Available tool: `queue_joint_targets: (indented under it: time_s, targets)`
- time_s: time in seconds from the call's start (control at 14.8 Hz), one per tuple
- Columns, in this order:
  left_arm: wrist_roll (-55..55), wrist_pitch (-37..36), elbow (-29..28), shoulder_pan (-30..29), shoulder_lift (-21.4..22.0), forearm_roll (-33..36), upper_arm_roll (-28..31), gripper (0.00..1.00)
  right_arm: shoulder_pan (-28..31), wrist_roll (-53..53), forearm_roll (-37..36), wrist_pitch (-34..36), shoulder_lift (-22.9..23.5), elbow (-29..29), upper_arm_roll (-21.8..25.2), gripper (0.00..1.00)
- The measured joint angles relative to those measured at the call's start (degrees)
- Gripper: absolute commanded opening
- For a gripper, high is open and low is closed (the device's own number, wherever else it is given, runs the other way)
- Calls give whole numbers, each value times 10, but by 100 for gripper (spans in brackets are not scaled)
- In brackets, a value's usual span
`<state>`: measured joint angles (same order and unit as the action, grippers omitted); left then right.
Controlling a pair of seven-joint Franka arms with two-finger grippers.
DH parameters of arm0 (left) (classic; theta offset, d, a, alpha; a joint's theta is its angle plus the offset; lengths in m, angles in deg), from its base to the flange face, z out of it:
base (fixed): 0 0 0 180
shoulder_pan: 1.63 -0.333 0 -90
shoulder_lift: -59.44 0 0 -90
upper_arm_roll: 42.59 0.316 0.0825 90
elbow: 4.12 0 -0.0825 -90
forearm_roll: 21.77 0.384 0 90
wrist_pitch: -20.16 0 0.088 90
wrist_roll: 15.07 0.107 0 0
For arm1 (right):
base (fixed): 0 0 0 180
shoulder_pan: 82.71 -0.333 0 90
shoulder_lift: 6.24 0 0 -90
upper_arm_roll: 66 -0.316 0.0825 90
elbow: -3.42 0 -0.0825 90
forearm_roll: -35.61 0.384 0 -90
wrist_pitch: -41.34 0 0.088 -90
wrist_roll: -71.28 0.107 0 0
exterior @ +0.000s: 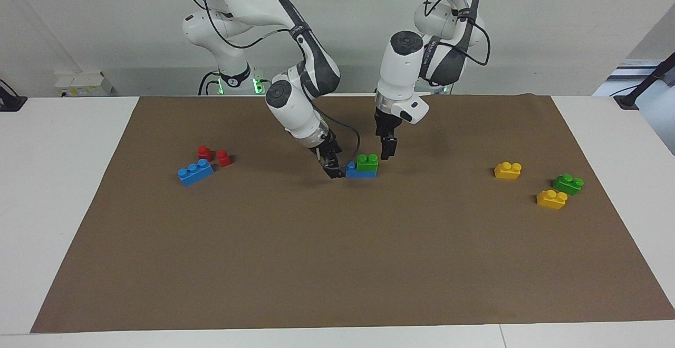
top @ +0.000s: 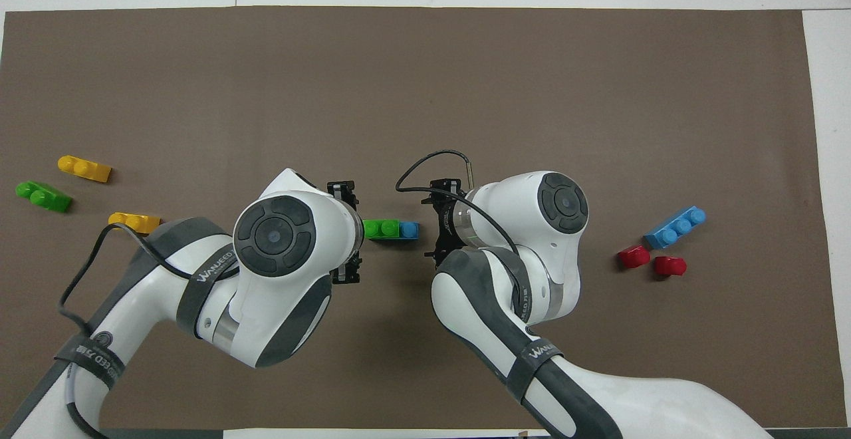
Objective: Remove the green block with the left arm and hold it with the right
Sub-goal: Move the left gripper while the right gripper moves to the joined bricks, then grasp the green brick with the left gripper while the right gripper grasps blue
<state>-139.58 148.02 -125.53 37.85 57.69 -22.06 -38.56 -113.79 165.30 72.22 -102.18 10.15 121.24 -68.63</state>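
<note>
The green block [exterior: 367, 162] sits on top of a blue brick [exterior: 358, 172] in the middle of the brown mat; both also show in the overhead view, the green block [top: 381, 229] and the blue brick [top: 409, 230]. My right gripper [exterior: 333, 171] is low at the blue brick's end toward the right arm's end of the table, at or very close to it; it also shows in the overhead view [top: 435, 226]. My left gripper [exterior: 388, 152] hangs just beside the green block on its left-arm side, well above the mat; it also shows in the overhead view [top: 350, 233].
A blue three-stud brick [exterior: 195, 171] and two red pieces [exterior: 204, 152] [exterior: 223, 157] lie toward the right arm's end. Two yellow bricks [exterior: 508, 170] [exterior: 551, 199] and a darker green brick [exterior: 568, 184] lie toward the left arm's end.
</note>
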Motion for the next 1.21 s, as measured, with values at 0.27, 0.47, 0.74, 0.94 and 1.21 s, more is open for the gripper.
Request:
queue_joint_targets:
  time_s: [0.27,0.47,0.74,0.94,1.21]
  targets:
    - [-34,16,0,6,-16,1,0,99,-21,0,20,-49,21,1,0,97]
    - [-48,28,0,7,-22,1,0,99,-34,0,23,-76,36,1,0,82]
    - [-60,44,0,13,-36,1,0,99,-38,0,24,-86,45,1,1,4]
    - [-67,57,-2,14,-44,5,0,99,-38,0,29,-86,45,1,2,0]
    - [-84,74,-4,14,-59,24,0,99,-38,0,30,-86,45,1,2,0]
